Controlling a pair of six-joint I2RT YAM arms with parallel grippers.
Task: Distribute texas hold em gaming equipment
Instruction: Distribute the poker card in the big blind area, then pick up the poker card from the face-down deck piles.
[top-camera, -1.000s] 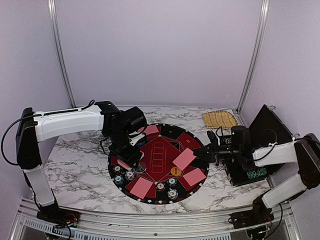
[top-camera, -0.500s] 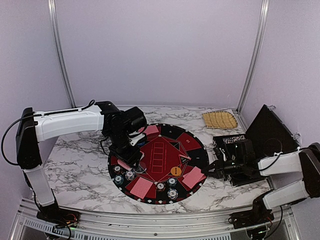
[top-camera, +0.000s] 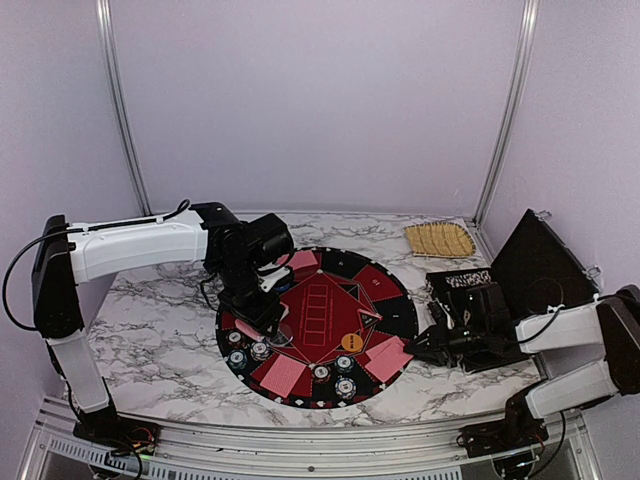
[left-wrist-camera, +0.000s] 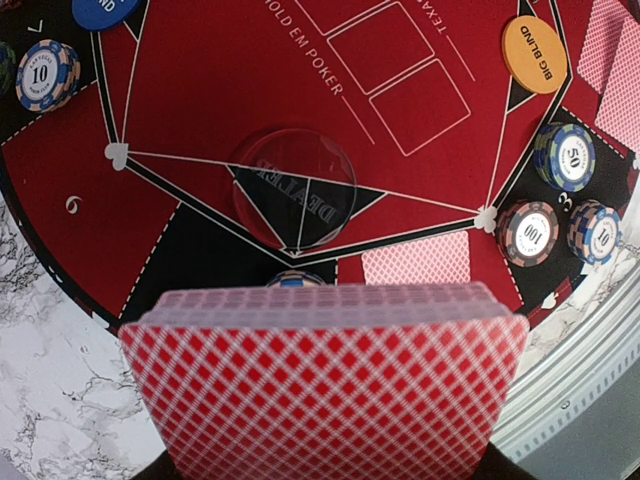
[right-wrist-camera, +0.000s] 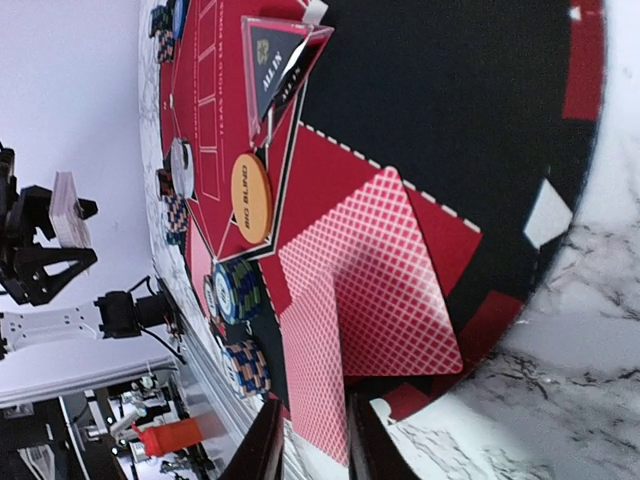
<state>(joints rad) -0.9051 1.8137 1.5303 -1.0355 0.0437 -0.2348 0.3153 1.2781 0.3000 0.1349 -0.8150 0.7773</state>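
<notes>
Right pincer (right-wrist-camera: 312, 408) has its jaws a bit apart and still has a card tilted up between its tips, with another dealt card (right-wrist-camera: 390, 270) lying flat on the mat (right-wrist-camera: 450, 120). The left pincer (top-camera: 266, 318) is clamped on the deck (left-wrist-camera: 320, 390). Cards look light, thin, bendy and slick, so I'd pinch singles by an overhanging edge. Chips (left-wrist-camera: 527, 232) past the deck look heavier, so grab the rim.
</notes>
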